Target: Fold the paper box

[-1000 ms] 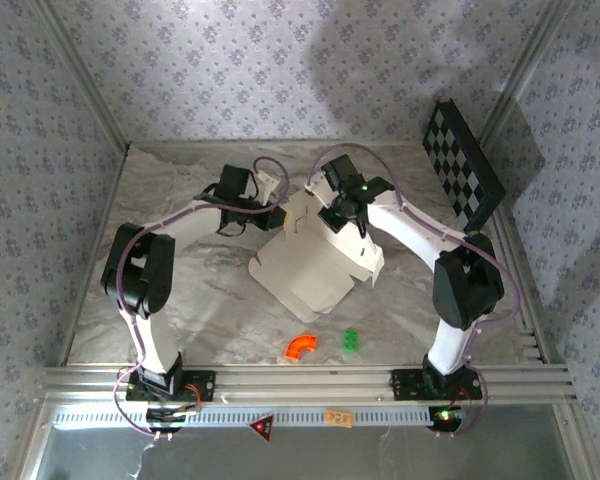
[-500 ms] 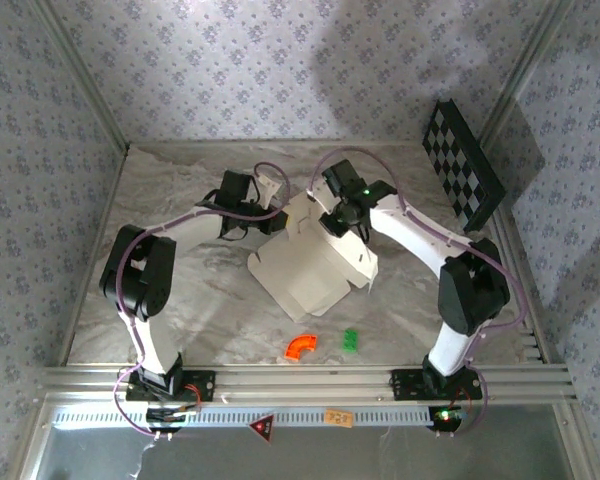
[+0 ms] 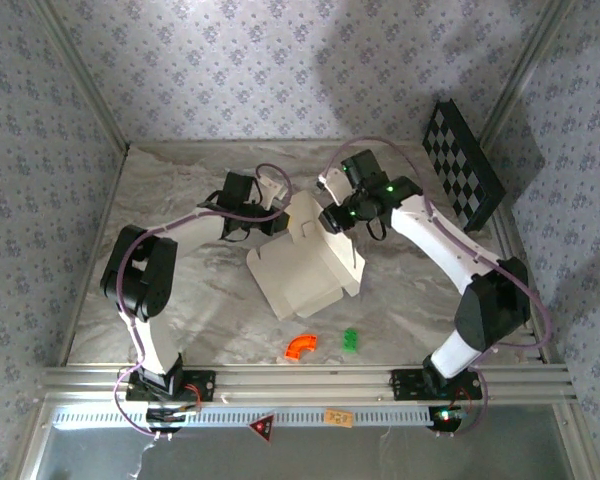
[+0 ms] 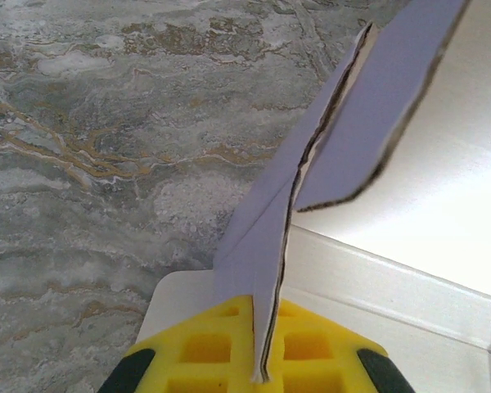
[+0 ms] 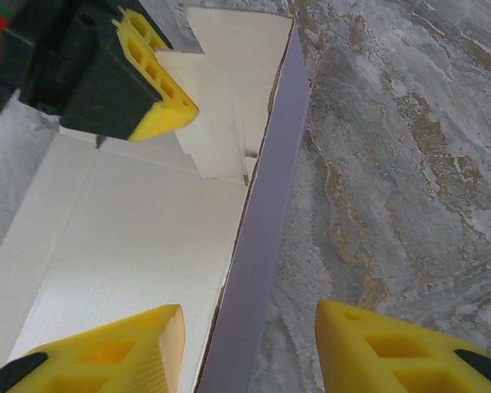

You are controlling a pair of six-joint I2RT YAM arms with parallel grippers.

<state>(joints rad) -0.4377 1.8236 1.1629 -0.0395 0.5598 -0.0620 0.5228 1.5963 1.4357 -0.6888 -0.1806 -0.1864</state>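
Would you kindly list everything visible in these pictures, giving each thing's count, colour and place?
paper box: one, off-white, partly folded, mid-table.
curved piece: one, orange, nearer the arms than the box.
small block: one, green, just right of the curved piece.
checkered board: one, black and white, leaning at far right.
table: one, grey marbled, under everything.
left gripper: one, yellow-tipped, shut on a box flap.
right gripper: one, yellow-tipped, open astride a box wall.

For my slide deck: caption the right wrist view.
Right jaws open astride the paper box wall; left jaws pinch a flap.
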